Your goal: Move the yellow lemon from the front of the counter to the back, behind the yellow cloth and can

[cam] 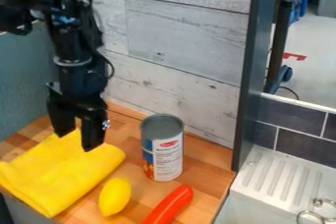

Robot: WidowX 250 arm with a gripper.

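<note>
fingers (94, 132) set wide apart, nothing between them, and the black gripper (76, 140) hangs tips-down to the left of the upright can (162, 152), our landmark today. nearest to those tips is the folded yellow cloth (59, 171), lying left of the can, and what a neat line-up: it's right below the gripper and spreads towards the camera, its long axis slanting from lower left up towards the can's side (whether the tips touch it, i can't tell from this angle). just in front of the can and to its left, there's the yellow lemon (115, 196), beside the cloth's edge; straight in front of the can, a red sausage-shaped thing (169, 205) lies aslant. and beyond the can to the right, the ridged white drainboard (279, 170)!
</note>
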